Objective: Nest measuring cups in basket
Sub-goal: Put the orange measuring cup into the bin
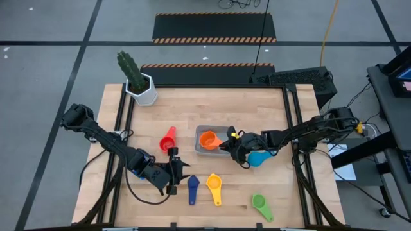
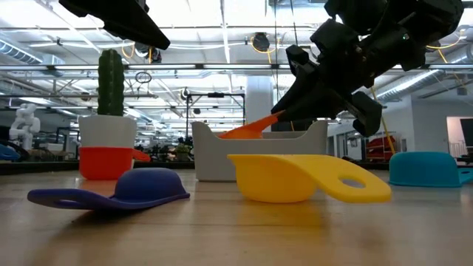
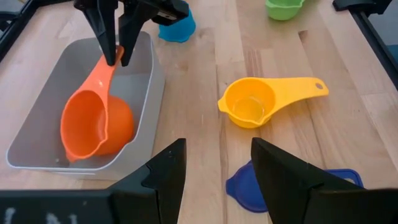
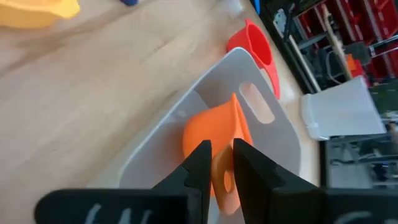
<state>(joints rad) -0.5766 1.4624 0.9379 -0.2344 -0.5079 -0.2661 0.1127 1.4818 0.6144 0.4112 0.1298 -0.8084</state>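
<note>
So far, only one cup had reached the basket (image 1: pixel 205 131). Going left to right across the wooden surface (image 1: pixel 270 109): the left pincer (image 1: pixel 177 174) hung well above the table with its fingers apart and nothing between them. The red cup (image 1: pixel 168 138) stood bowl-up just left of the basket, and the navy cup (image 1: pixel 193 187) sat upside down right beside that pincer. The yellow cup (image 1: pixel 214 186) stood bowl-up next to it. The orange cup (image 1: pixel 209 139) rested inside the basket, the right pincer (image 1: pixel 230 139) clamped on its handle, apparently not yet released. A light blue cup (image 1: pixel 259 158) lay past the basket, and the green cup (image 1: pixel 260 204) sat near the front right. By my judgement, five visible cups awaited nesting.
</note>
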